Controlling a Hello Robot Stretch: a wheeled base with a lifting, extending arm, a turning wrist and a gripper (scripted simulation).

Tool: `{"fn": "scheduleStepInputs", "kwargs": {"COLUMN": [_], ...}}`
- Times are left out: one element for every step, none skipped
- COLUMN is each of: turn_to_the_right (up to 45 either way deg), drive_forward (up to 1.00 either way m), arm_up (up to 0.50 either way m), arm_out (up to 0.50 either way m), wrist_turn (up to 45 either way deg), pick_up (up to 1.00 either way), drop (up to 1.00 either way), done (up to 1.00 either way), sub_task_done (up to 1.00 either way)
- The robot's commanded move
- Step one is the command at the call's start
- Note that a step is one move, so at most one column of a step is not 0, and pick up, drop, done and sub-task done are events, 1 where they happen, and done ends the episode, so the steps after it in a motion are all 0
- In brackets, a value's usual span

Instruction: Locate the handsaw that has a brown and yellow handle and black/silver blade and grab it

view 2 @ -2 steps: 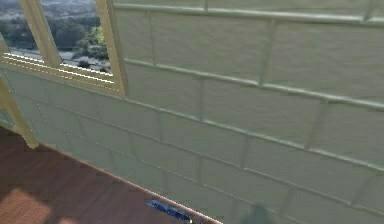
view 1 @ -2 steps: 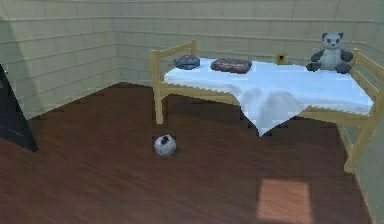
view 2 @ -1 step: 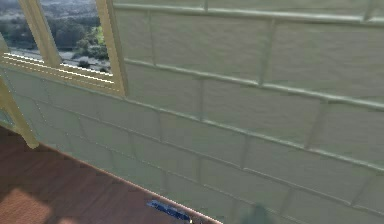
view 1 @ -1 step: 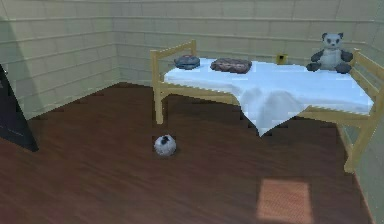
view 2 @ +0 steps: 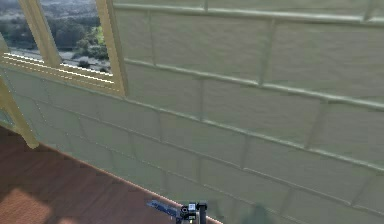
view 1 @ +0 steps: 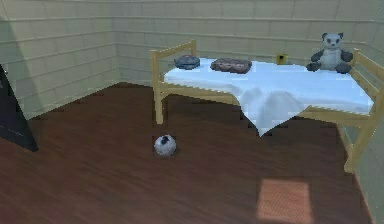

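Well, fwd view: wooden bed [view 1: 157,88] against the far wall, w/ a white sheet [view 1: 268,102] hanging over its front rail. On the bed: a panda toy [view 1: 331,52] sitting upright at the view's right end, a flat brown thing [view 1: 231,65] near the middle, and a dark roundish thing [view 1: 187,62] just left of it. Both are too small to name. A black & white ball [view 1: 165,146] lies on the dark wood floor [view 1: 90,170] in front of the bed's left leg.

Arm side view: pale panelled wall [view 2: 250,100] w/ a window [view 2: 70,40] top left. The fingers [view 2: 152,204] show at the btm edge, low by the wall's base, w/ a flat bluish blade sticking out to the left, so seemingly holding something. Can't tell how the fingers are set.

Handsaw: can't tell where it is.
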Motion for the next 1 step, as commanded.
{"fn": "scheduleStepInputs", "kwargs": {"turn_to_the_right": [0.0], "drive_forward": [0.00], "arm_up": [0.00], "arm_out": [0.00], "wrist_turn": [45.0], "pick_up": [0.00], "drop": [0.00], "done": [0.00], "sub_task_done": [0.00]}}
